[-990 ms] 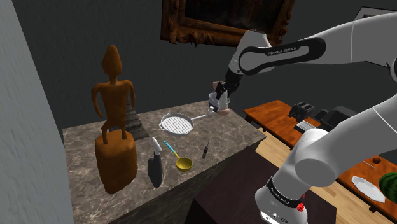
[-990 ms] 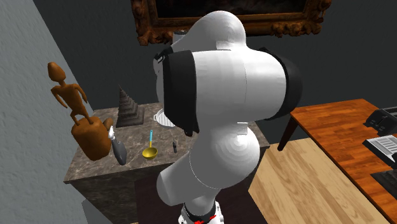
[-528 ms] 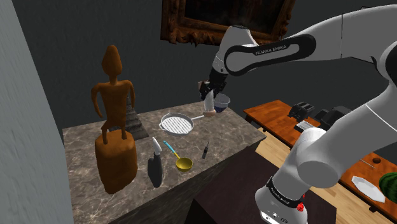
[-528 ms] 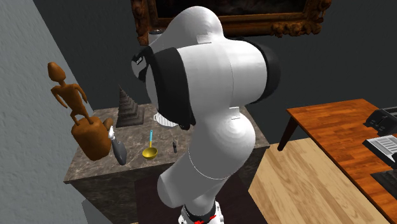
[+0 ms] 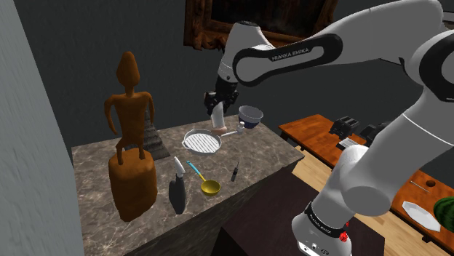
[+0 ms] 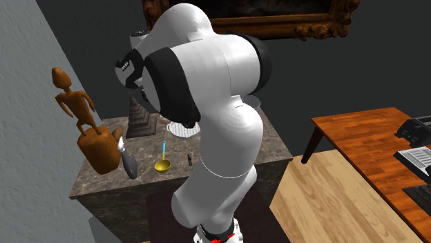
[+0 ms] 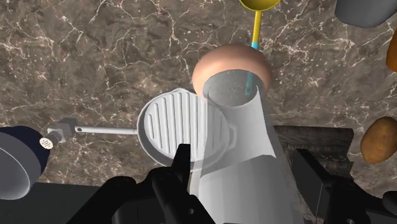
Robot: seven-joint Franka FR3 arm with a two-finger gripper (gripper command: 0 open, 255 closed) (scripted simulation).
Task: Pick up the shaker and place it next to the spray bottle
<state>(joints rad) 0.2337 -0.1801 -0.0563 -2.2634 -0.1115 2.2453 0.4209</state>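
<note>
The arm has swung the gripper [image 5: 217, 104] away from the blue bowl [image 5: 251, 114] to above the ribbed pan [image 5: 201, 142], fingers clamped on the pale shaker [image 7: 236, 140], which hangs lengthwise below the hand, pinkish end down, the spray bottle [image 5: 177, 188] well beyond, past the yellow ladle [image 5: 209, 187].

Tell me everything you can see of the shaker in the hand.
The shaker is a pale grey tapering body with a rounded pinkish end and a speckled grey face pointing down. The hand clasps it between both fingers, off the marble counter, roughly over the round ribbed pan. Nothing else touches it.
</note>
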